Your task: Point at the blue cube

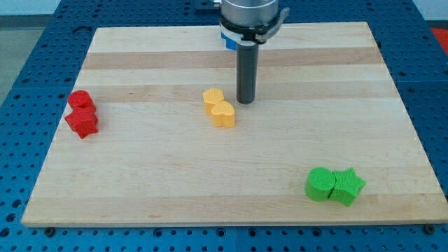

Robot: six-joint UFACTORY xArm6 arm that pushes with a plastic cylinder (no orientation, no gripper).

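The blue cube (229,40) shows only as a small blue sliver at the view's top, mostly hidden behind the arm's head. My tip (245,102) is in motion low over the board below the blue cube, a short way toward the view's bottom. It is just right of the two yellow blocks, a yellow block (213,97) and a yellow heart (223,113), without touching them.
A red cylinder (80,100) and a red star-like block (82,122) sit together at the view's left. A green cylinder (321,184) and a green star (347,186) touch at the view's bottom right. The wooden board (140,182) lies on a blue perforated table.
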